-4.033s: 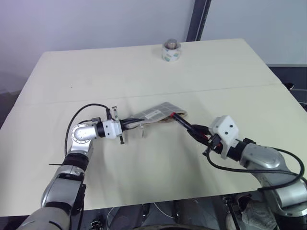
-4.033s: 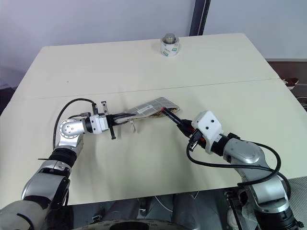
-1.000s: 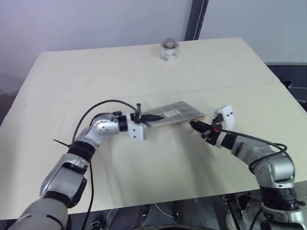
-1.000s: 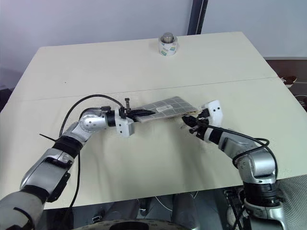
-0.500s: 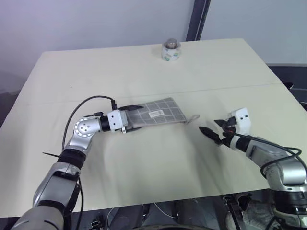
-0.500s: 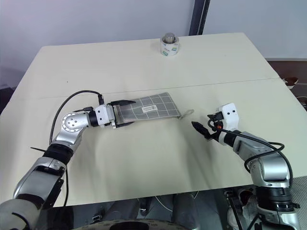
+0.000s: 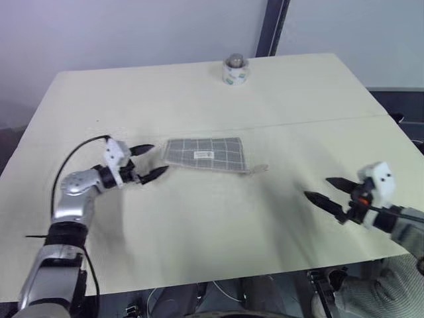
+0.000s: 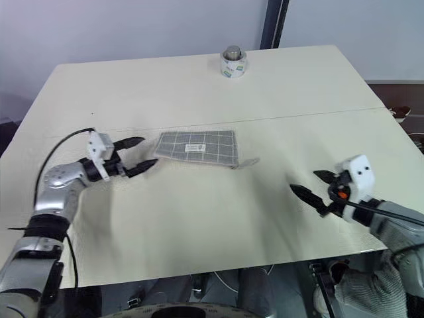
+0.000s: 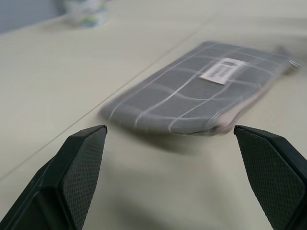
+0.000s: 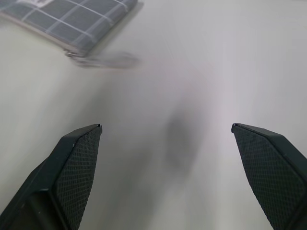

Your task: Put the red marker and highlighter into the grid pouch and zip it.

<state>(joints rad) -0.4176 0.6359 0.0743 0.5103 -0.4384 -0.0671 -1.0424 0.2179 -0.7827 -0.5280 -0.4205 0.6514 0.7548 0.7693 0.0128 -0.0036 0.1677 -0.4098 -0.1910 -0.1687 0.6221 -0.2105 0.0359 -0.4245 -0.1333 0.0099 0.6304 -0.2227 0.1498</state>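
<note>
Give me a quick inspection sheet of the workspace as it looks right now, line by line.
Surface: pale beige table, with a seam line running across it.
Job's things: grid pouch lying flat, label up, zipper pull sticking out at one end; marker and highlighter not seen lying loose.
Clutter: small round container at the far edge.
Grippers: left gripper open, just beside the pouch, holding nothing; right gripper open, well apart from the pouch, holding nothing.
Cables: black cable looping over the left arm.
Surroundings: grey wall and a dark post behind the table.
</note>
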